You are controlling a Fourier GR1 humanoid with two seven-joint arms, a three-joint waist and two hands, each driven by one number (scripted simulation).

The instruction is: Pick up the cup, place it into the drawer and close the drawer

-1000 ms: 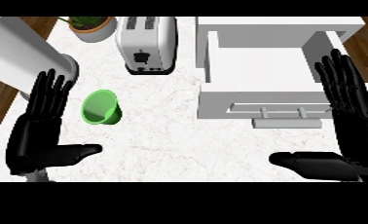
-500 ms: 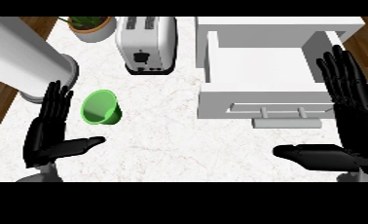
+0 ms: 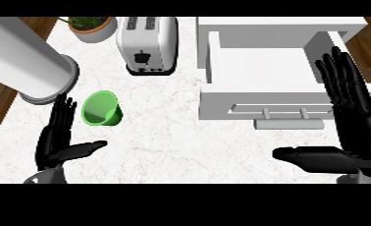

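A green cup (image 3: 100, 108) stands on the white marbled counter at the left, its mouth facing up. My left hand (image 3: 58, 139) is open just below and left of it, fingers straight up, thumb out to the right, not touching the cup. The white drawer (image 3: 264, 80) stands pulled open at the right, its front panel with a handle (image 3: 290, 123) facing me. My right hand (image 3: 346, 117) is open at the drawer's right end, fingers upright over its front corner, thumb pointing left below the handle.
A white toaster (image 3: 148, 44) stands at the back centre. A potted plant (image 3: 91, 26) sits behind it to the left. A large grey cylinder (image 3: 30, 70) leans in from the upper left, close above the cup. Wooden floor shows past the counter's left edge.
My left hand has lowered toward the counter and appears smaller. The right hand has shifted slightly. The cup and the drawer have not moved.
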